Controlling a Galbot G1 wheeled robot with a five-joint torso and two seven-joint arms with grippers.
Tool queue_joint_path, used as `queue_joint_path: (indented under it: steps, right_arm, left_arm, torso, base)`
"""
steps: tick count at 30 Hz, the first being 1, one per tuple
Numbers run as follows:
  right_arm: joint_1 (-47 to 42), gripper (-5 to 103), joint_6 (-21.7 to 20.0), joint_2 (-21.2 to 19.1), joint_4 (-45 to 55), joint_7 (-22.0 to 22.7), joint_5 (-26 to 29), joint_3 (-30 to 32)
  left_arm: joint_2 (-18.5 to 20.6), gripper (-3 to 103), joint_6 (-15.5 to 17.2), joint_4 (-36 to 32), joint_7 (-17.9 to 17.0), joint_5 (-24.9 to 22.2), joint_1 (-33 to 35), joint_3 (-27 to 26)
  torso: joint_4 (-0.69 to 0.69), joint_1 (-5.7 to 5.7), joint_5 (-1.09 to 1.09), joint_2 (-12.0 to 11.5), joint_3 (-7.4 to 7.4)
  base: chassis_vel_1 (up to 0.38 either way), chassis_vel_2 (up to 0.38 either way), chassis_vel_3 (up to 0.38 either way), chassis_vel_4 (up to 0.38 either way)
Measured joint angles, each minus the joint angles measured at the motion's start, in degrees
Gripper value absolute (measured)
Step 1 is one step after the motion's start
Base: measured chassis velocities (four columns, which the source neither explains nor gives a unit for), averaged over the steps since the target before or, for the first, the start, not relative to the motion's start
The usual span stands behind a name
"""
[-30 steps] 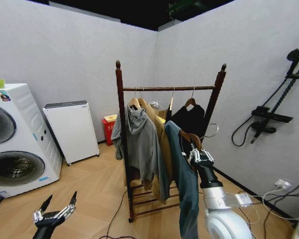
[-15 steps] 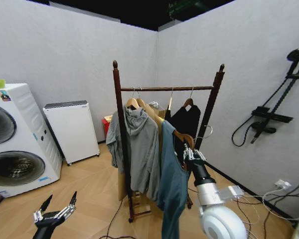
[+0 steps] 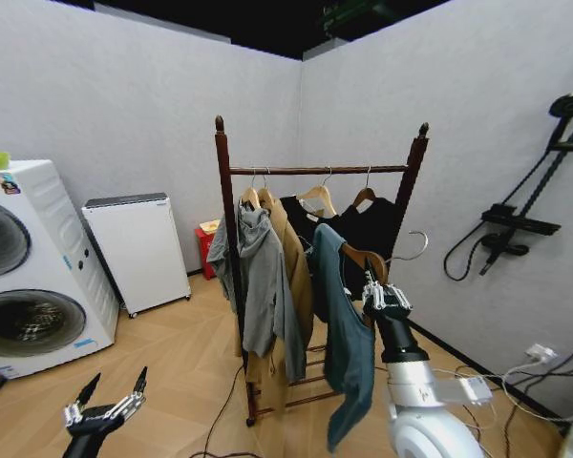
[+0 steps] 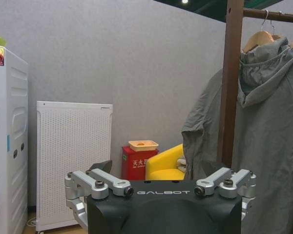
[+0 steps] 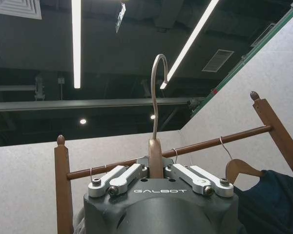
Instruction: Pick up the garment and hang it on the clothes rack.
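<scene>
Pinching the wooden hanger (image 3: 363, 258) neck, the right pincer (image 3: 386, 300) at four o'clock holds the garment (image 3: 347, 334) hanging long-axis vertical, hook (image 5: 157, 92) pointing up, so I'd raise it level above the clothes rack (image 3: 317, 170) bar at twelve, while the left pincer (image 3: 105, 410) idles spread at seven.

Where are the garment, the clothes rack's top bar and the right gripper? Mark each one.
garment (image 3: 347, 329): head view, on its teal front panel.
clothes rack (image 3: 315, 171): head view, middle of the top bar.
right gripper (image 3: 386, 300): head view, between the fingertips clamping the hanger.
</scene>
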Motion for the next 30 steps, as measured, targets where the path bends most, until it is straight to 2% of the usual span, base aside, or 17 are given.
queue_joint_path:
  steps: [5, 7, 11, 13, 14, 16, 19, 21, 24, 30]
  right_arm:
    - [7.2, 10, -2.5, -1.1, -5.2, -1.9, 4.3, -0.4]
    - [13.5, 10, -4.5, -1.7, -10.5, -4.5, 5.6, -1.3]
    - [19.2, 10, -6.6, -2.1, -14.9, -5.3, 6.0, -2.5]
    - [26.5, 10, -8.1, -3.3, -20.3, -5.4, 5.7, -4.4]
    - [26.5, 10, -8.1, -3.3, -20.3, -5.4, 5.7, -4.4]
    - [31.1, 10, -9.5, -3.8, -24.7, -5.4, 2.9, -6.4]
    - [32.3, 10, -9.7, -3.7, -26.3, -5.4, 1.1, -7.2]
    - [35.0, 10, -9.8, -2.4, -29.9, -4.8, -4.2, -9.2]
    - [36.2, 10, -9.9, -1.8, -31.1, -4.2, -5.7, -10.1]
    - [40.2, 10, -12.9, 1.0, -34.1, 1.4, -14.7, -10.6]
  left_arm:
    - [0.0, 100, 0.0, 0.0, 0.0, 0.0, 0.0, 0.0]
    - [0.0, 100, 0.0, 0.0, 0.0, 0.0, 0.0, 0.0]
    - [0.0, 100, 0.0, 0.0, 0.0, 0.0, 0.0, 0.0]
    - [0.0, 100, 0.0, 0.0, 0.0, 0.0, 0.0, 0.0]
    - [0.0, 100, 0.0, 0.0, 0.0, 0.0, 0.0, 0.0]
    - [0.0, 100, 0.0, 0.0, 0.0, 0.0, 0.0, 0.0]
    - [0.0, 100, 0.0, 0.0, 0.0, 0.0, 0.0, 0.0]
    - [0.0, 100, 0.0, 0.0, 0.0, 0.0, 0.0, 0.0]
    - [0.0, 100, 0.0, 0.0, 0.0, 0.0, 0.0, 0.0]
    - [0.0, 100, 0.0, 0.0, 0.0, 0.0, 0.0, 0.0]
  torso:
    - [0.0, 0.0, 0.01, 0.0, 0.0]
    - [0.03, 0.01, 0.0, 0.0, 0.01]
    - [0.0, 0.01, 0.0, 0.0, 0.01]
    - [0.02, 0.02, 0.0, 0.0, 0.01]
    - [0.02, 0.02, 0.0, 0.0, 0.01]
    - [0.01, 0.02, -0.01, 0.0, 0.01]
    - [0.0, 0.02, 0.0, 0.0, 0.01]
    - [0.0, 0.02, 0.0, 0.0, 0.01]
    - [0.0, 0.02, 0.0, 0.0, 0.01]
    - [0.01, 0.02, -0.01, 0.0, 0.01]
  base:
    - [0.0, 0.0, 0.0, 0.0]
    - [0.0, 0.0, 0.0, 0.0]
    - [0.0, 0.0, 0.0, 0.0]
    - [0.0, 0.0, 0.0, 0.0]
    - [0.0, 0.0, 0.0, 0.0]
    - [0.0, 0.0, 0.0, 0.0]
    - [0.0, 0.0, 0.0, 0.0]
    - [0.0, 0.0, 0.0, 0.0]
    - [0.0, 0.0, 0.0, 0.0]
    - [0.0, 0.0, 0.0, 0.0]
